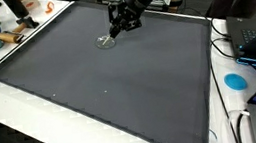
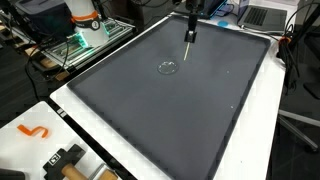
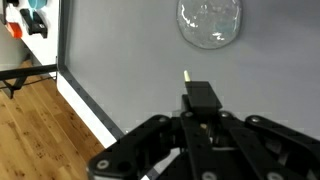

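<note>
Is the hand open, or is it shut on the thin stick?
Shut on it. In an exterior view the thin stick hangs from the hand, pointing down toward the dark mat.

Bright, even room light; coarse, soft frames.
Glare is seen on the clear dish [image 3: 209, 22] at 12 o'clock in the wrist view; the gripper [image 3: 200, 112] at 6 o'clock and the stick [image 3: 186, 75] clamped in it are blurred.

Glossy clear dish [image 3: 209, 22] on matt grey cloth mat [image 3: 140, 60]; pale smooth stick [image 2: 188, 50].

Thin stick [image 2: 188, 50] hanging aslant, clear dish [image 2: 167, 68] beside
</note>
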### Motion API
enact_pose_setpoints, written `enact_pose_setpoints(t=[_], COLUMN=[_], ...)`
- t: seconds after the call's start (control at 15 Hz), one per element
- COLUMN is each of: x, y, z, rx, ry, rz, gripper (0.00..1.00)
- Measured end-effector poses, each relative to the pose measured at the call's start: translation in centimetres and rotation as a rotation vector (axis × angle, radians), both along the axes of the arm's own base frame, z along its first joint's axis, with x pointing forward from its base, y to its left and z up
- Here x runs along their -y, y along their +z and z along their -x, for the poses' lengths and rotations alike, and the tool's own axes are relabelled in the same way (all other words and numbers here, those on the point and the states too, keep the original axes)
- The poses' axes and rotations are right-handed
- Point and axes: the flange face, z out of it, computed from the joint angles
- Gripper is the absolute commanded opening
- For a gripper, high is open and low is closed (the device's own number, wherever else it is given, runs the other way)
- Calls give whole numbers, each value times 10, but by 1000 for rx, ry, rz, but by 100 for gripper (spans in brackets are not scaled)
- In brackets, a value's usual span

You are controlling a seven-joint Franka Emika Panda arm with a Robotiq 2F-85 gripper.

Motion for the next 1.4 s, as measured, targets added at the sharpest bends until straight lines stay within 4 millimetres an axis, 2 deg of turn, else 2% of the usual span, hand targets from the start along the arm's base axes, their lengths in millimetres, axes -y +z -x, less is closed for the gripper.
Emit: enact_pose_setpoints(t=[0.73, 1.4], x=[41, 95], y=[3, 4], z=[-29, -42], rx=[60, 77], ry=[34, -29], rz=[-191, -431], gripper=[3, 3])
